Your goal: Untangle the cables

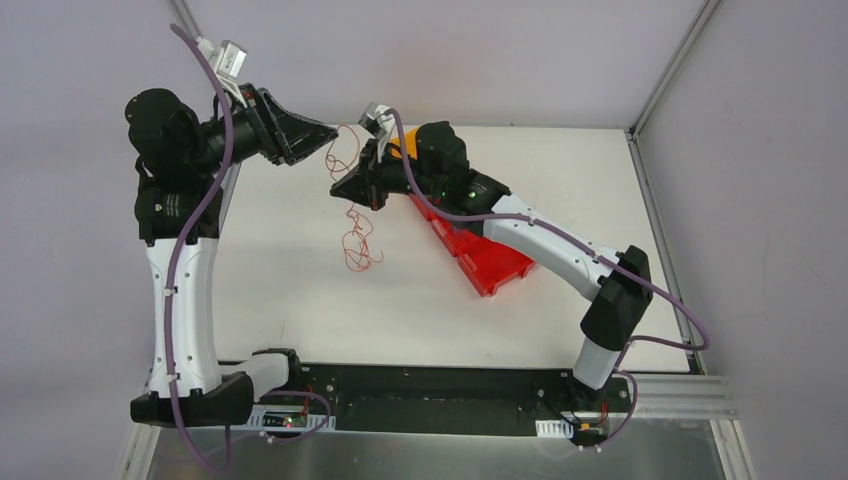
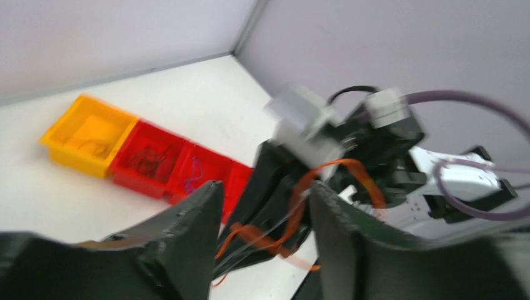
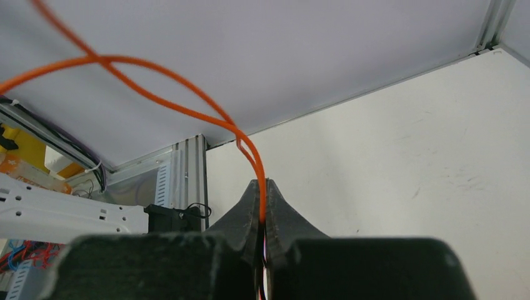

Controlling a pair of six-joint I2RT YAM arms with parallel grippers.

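- Right gripper (image 1: 342, 186): raised above the table (image 1: 300, 300), tip pointing left. In its wrist view the jaws (image 3: 262, 187) are pressed together on an orange cable (image 3: 257, 165), which rises from the tips and loops up and off to the left.
- Left gripper (image 1: 333, 131): also raised, tip pointing right, just up-left of the right one; tips close, not touching.
- Left wrist view, blurred: jaws (image 2: 265, 187) parted with a clear gap. The orange cable (image 2: 340, 162) loops across that gap in front of the right gripper. Cannot tell whether either finger (image 2: 187, 237) touches it; no clamp seen.
- Cables (image 1: 358, 248): thin red-orange strands strung between the two tips, hanging in curly loops below the right gripper; whether the lowest curls reach the table, cannot tell.
- Bins (image 1: 485, 265): a row right of the cables, partly under the right arm.
- Left wrist view: yellow bin (image 2: 75, 161) at the end, red bins (image 2: 139, 181) next; dark strands in the yellow and first red, a bluish one in the next.
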